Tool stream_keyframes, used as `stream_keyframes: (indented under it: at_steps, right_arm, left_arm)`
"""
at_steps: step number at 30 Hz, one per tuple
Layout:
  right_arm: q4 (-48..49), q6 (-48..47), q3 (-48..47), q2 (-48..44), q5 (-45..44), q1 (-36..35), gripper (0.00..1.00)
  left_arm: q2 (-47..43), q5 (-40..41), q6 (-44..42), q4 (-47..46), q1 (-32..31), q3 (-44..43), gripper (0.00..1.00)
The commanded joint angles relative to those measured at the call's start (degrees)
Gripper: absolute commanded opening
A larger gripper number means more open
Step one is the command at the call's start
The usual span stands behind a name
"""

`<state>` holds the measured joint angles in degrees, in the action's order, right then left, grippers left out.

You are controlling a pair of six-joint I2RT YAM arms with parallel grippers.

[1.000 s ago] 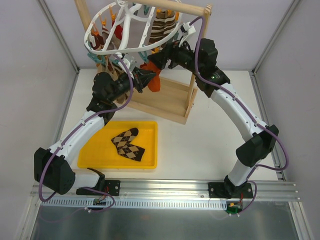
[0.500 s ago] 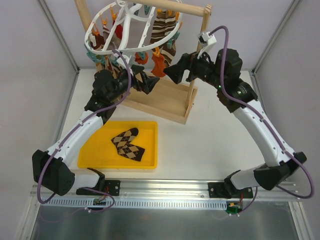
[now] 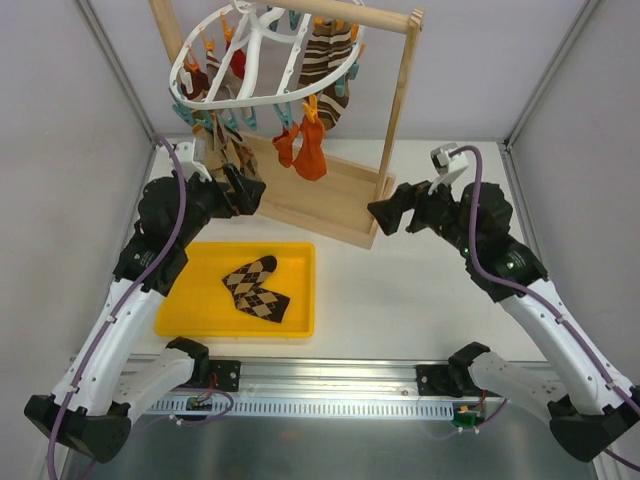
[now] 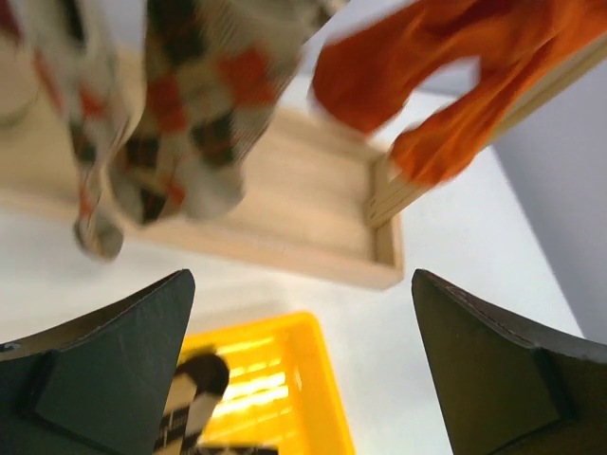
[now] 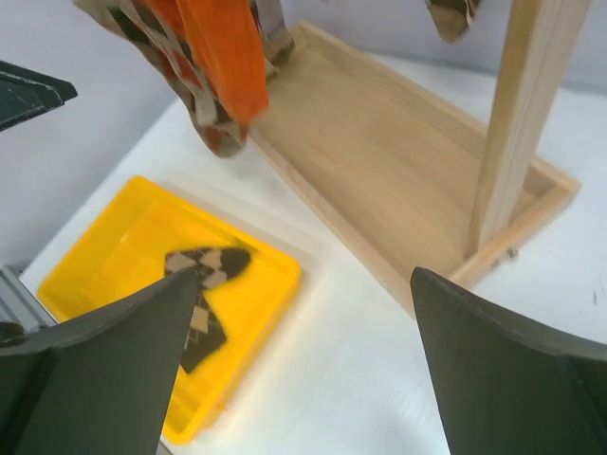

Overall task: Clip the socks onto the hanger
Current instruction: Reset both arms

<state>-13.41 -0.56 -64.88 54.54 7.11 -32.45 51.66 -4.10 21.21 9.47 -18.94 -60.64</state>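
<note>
We see the hanger (image 3: 252,35) on the stand (image 3: 330,205) rail, back centre, w/ socks (image 3: 300,150) clipped at its front edge. Tray (image 3: 185,300) front-left, another sock pair (image 3: 257,288) in it. L gripper (image 3: 248,192) left of stand base, R gripper (image 3: 380,212) right.

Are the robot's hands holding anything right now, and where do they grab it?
Nothing is held. The left tool and right tool are both open and empty; the orange socks hang from the hanger pegs.

light: bright, even | shadows: soft | wrist views: motion-blurred | overhead: sharp
</note>
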Motion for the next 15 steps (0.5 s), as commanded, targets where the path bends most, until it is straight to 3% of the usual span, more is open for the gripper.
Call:
stream_keyframes:
  at_steps: [1, 4, 8, 15]
  right_arm:
    - [2.86, 0.38, 5.89, -6.02, -2.89, 0.10, 1.00]
    - [2.60, 0.12, 12.75, -11.90, -3.33, 0.10, 1.00]
    - [3.04, 2.92, 22.24, -21.04, -4.21, -0.07, 1.00]
    - [1.29, 6.79, 34.02, -37.91, -8.85, -0.34, 1.00]
  left_arm:
    - [-2.60, 3.48, 6.29, 9.77, 1.71, 6.75, 0.99]
    - [-9.72, 2.26, 7.18, 10.30, 1.80, 14.91, 0.99]
    - [-18.68, 2.34, 11.56, 11.00, 1.80, 18.89, 0.99]
    - [-25.90, 0.94, 16.66, 11.27, 1.80, 25.39, 0.99]
